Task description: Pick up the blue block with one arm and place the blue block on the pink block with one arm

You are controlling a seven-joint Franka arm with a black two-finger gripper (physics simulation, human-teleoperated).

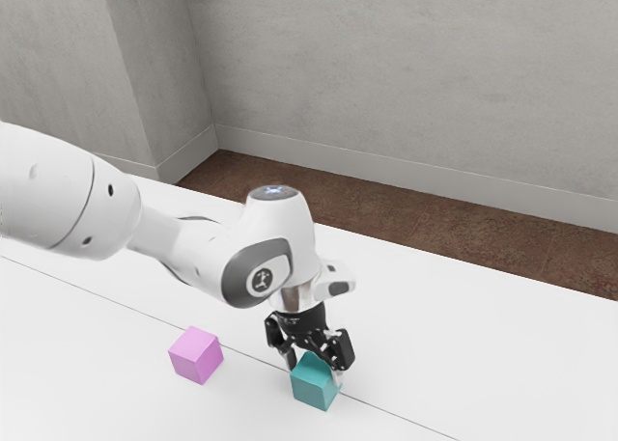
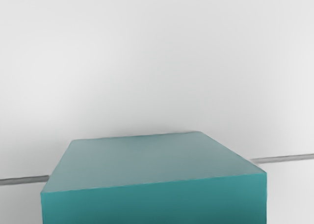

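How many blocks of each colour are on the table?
blue block: 1
pink block: 1
Total: 2 blocks

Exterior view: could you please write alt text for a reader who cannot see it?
A white robot arm has its black gripper down at the top of a blue block on a white table. A pink block stands apart from it, toward the exterior view's left.
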